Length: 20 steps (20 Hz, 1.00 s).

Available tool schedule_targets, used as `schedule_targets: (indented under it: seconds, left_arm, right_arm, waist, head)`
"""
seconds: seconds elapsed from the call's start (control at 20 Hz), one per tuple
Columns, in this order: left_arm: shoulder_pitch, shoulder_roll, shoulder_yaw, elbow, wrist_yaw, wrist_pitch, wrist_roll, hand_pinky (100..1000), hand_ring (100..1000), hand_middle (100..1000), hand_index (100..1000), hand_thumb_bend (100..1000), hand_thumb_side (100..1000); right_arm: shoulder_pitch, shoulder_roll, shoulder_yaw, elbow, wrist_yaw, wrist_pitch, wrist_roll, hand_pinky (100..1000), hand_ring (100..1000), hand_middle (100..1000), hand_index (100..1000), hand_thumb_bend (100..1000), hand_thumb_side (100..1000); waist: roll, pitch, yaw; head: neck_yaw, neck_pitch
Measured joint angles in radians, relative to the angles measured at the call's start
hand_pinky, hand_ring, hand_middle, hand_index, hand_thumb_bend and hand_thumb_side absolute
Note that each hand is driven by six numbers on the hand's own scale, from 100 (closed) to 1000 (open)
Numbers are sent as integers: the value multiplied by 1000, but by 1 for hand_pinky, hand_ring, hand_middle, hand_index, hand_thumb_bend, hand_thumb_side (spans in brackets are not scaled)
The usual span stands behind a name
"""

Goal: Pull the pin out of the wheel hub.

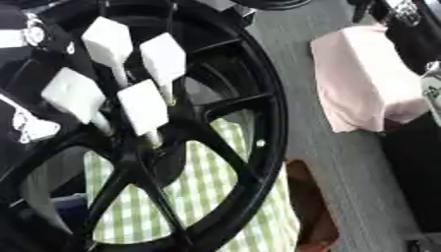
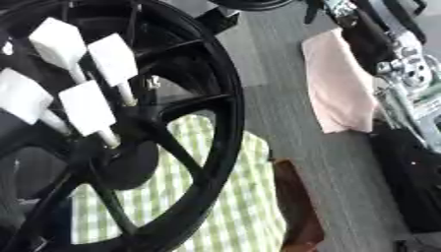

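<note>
A black wheel hub [image 1: 250,147] fills the left of both views, its spokes running to a dark centre. Four pins with white block heads [image 1: 144,106] stick out of that centre, close together, thin shafts seated near the hub middle. At the left edge a black-and-silver left hand [image 1: 26,34] shows beside the pins — whether its fingers are apart or closed cannot be told. Green checked cloth [image 1: 215,187] lies behind the spokes — a pink cloth [image 1: 362,83] well to the right

A green-checked cloth [image 1: 215,197] lies on grey floor [image 1: 344,162], a pink cloth [image 1: 362,78] well apart.
</note>
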Motion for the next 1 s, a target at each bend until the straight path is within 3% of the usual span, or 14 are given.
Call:
schedule_targets:
  seconds: [0.25, 0.5, 0.8, 1.0]
  left_arm:
    - [0, 0, 0, 9, -16, -18, 9, 753, 628, 605, 708, 360, 100]
    - [0, 0, 0, 15, -19, -20, 31, 698, 535, 516, 637, 283, 100]
    - [0, -12, -6, 21, -7, 19, 92, 640, 409, 383, 548, 219, 100]
    - [-4, -25, -20, 23, 2, 52, 136, 631, 370, 340, 513, 215, 100]
  right_arm:
    - [0, 2, 4, 0, 0, -4, 4, 945, 940, 387, 629, 100, 723]
    - [0, 6, 5, 0, 0, -5, 5, 945, 940, 387, 629, 100, 724]
    - [0, 7, 5, 0, 0, -3, 3, 946, 940, 385, 630, 100, 723]
    - [0, 7, 5, 0, 0, -2, 2, 946, 940, 385, 630, 100, 724]
  waist:
    - [-2, 1, 0]
    - [-3, 1, 1]
    - [-3, 2, 1]
    - [-2, 2, 0]
  head:
    - [0, -1]
    - [0, -1]
    - [2, -1]
    - [2, -1]
